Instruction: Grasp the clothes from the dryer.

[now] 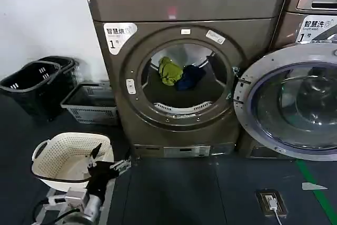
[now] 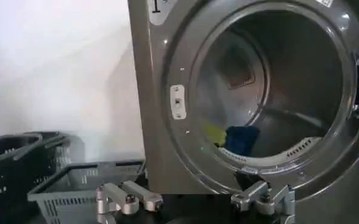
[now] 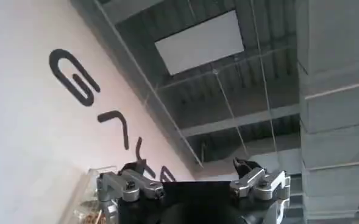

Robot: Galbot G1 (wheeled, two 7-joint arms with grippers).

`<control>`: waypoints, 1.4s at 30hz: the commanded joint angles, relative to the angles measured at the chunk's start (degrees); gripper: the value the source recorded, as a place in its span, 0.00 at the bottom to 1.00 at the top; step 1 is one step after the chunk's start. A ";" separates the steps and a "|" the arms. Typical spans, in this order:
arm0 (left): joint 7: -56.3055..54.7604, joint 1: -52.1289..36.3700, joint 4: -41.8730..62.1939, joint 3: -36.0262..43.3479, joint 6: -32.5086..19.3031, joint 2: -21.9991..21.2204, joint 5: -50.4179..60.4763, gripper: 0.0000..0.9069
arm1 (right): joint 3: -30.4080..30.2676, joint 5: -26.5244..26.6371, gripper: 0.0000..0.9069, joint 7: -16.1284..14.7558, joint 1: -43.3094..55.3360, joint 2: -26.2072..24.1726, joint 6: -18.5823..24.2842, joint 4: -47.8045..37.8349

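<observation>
I am steering from afar, facing the dryer (image 1: 184,67), a bronze front-loader whose door (image 1: 292,104) hangs swung open to the right. Inside the drum lie the clothes: a green bundle (image 1: 169,70) on the left, touching a navy bundle (image 1: 190,76) on its right, both resting toward the far wall. My left end effector (image 1: 108,164) sits low and near, left of the porthole, just beside a white basket (image 1: 52,151), its fingers spread wide and holding nothing. My right end effector (image 3: 194,185) points up at the ceiling, also spread and empty, parked away from the work. To do this well, I judge I should raise the left arm level with the opening, enter centred to clear the rim, and close on the green bundle first.
</observation>
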 commanded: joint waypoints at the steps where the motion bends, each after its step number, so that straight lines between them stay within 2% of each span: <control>1: -0.02 0.01 0.02 0.00 0.17 -0.01 0.03 1.00 | -0.08 0.19 1.00 0.18 0.08 0.04 0.32 -0.02; 42: 0.89 0.14 -0.64 -0.29 0.22 -0.23 0.12 1.00 | -0.43 1.87 1.00 -0.20 0.78 -0.11 0.04 -0.19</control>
